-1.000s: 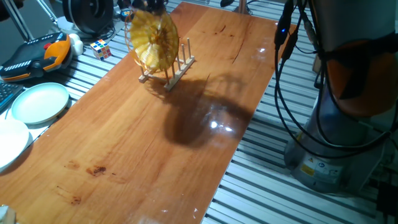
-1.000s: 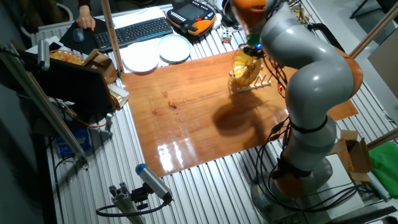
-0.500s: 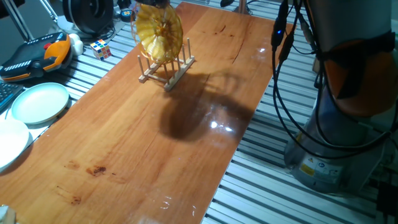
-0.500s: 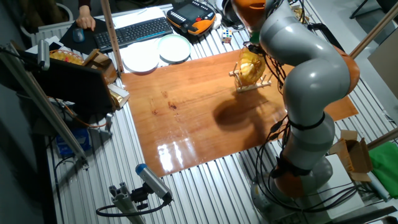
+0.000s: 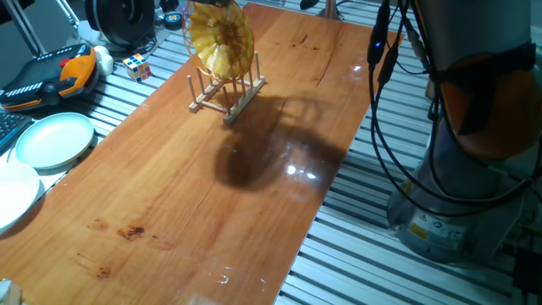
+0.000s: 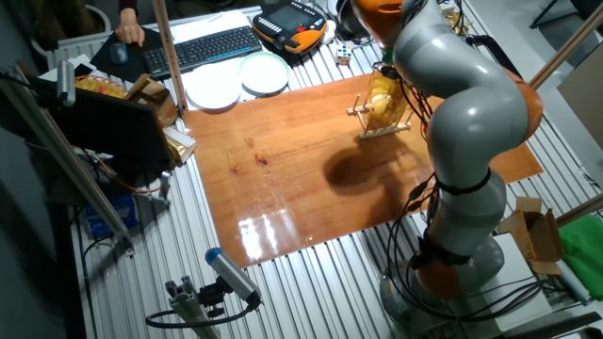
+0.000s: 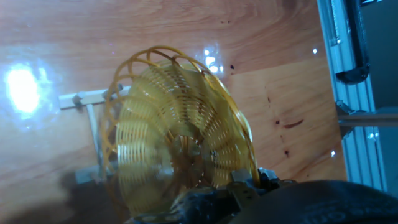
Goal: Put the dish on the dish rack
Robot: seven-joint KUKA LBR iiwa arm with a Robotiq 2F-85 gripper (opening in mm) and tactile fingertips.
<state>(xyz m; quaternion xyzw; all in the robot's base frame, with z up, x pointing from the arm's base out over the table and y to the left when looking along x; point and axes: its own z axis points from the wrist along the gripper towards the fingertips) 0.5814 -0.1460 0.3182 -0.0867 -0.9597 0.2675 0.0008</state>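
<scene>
The golden-yellow woven dish (image 5: 222,38) hangs on edge, its lower rim above the upright pegs of the small wooden dish rack (image 5: 227,93) at the far end of the table. In the hand view the dish (image 7: 180,143) takes up the lower middle of the frame, with the rack (image 7: 90,124) behind it on the left. My gripper (image 7: 233,186) is shut on the dish's top rim. In the other fixed view most of the dish (image 6: 382,97) and the rack (image 6: 382,128) show beside my arm.
Left of the table lie a pale green plate (image 5: 53,140), a white plate (image 5: 13,195), a Rubik's cube (image 5: 138,66) and an orange-black pendant (image 5: 47,76). My arm's base (image 5: 457,169) and cables stand to the right. A keyboard (image 6: 203,47) lies at the back.
The dish, held in my gripper, has shifted a little along the rack toward its far end. The rack has stayed in place.
</scene>
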